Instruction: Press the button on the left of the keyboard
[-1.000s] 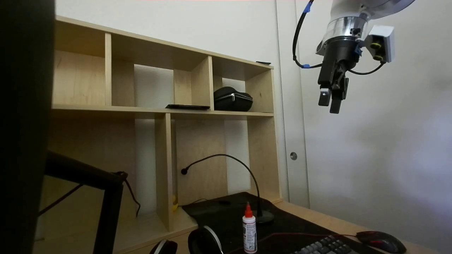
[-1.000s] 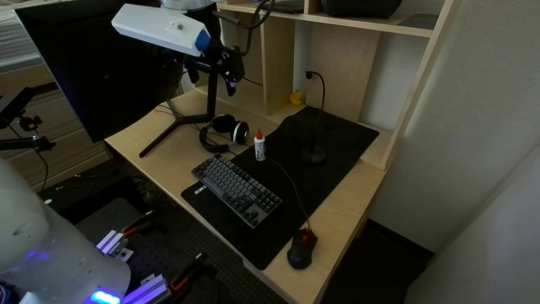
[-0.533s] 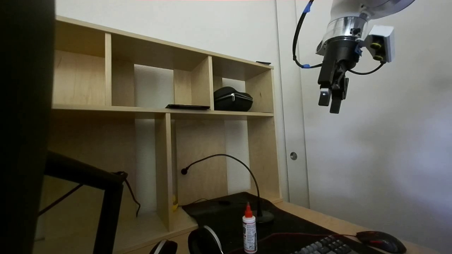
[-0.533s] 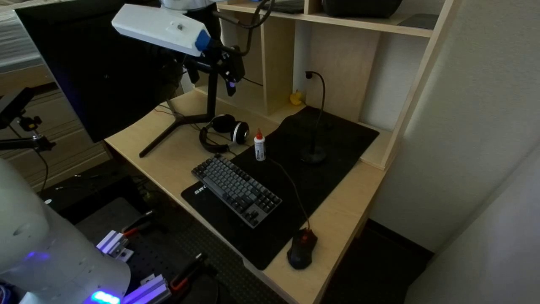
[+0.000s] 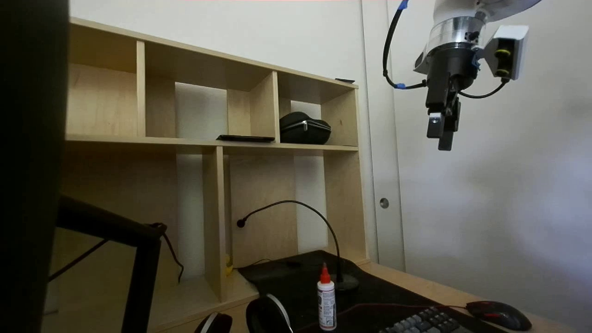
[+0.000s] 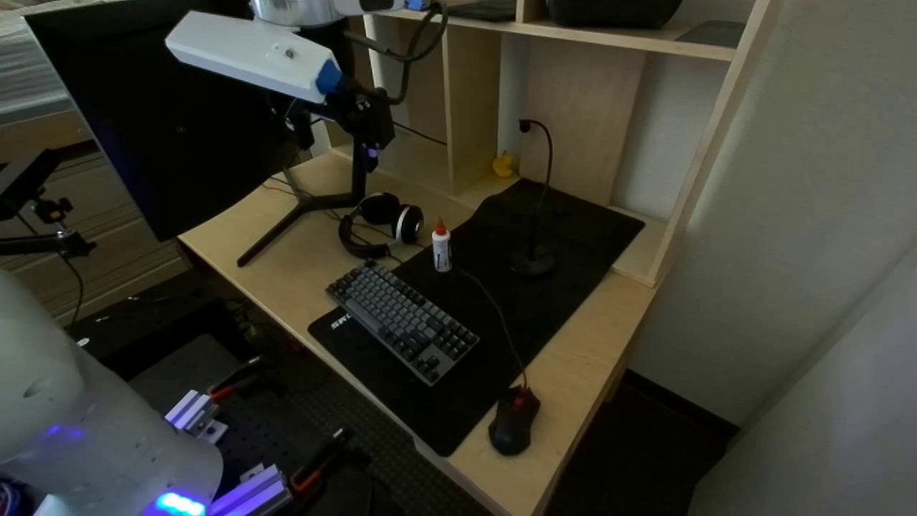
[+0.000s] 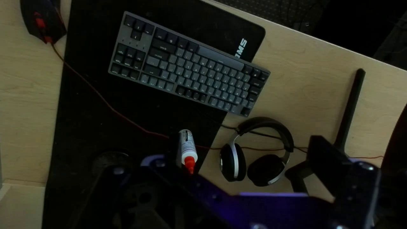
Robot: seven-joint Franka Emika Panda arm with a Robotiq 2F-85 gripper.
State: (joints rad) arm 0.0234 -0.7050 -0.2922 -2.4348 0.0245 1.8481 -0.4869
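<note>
Wrist view: the gripper (image 7: 246, 143) is seen with its fingers spread wide apart, headphones (image 7: 266, 168) and a red-capped white bottle (image 7: 187, 144) framed between them. In an exterior view its fingertips are shown pointed downward, high above the desk (image 5: 411, 283). The keyboard (image 7: 190, 65) is laid below, mostly on a black mat (image 7: 152, 108) (its left end is carried past the edge, onto the bare desk). A black gooseneck stand (image 6: 532, 261) is set on the same mat, and a corded mouse (image 6: 514, 423) is placed just beside it.

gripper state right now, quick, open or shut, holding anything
Gripper: open, holding nothing; the wrist view shows its fingers wide apart.
</note>
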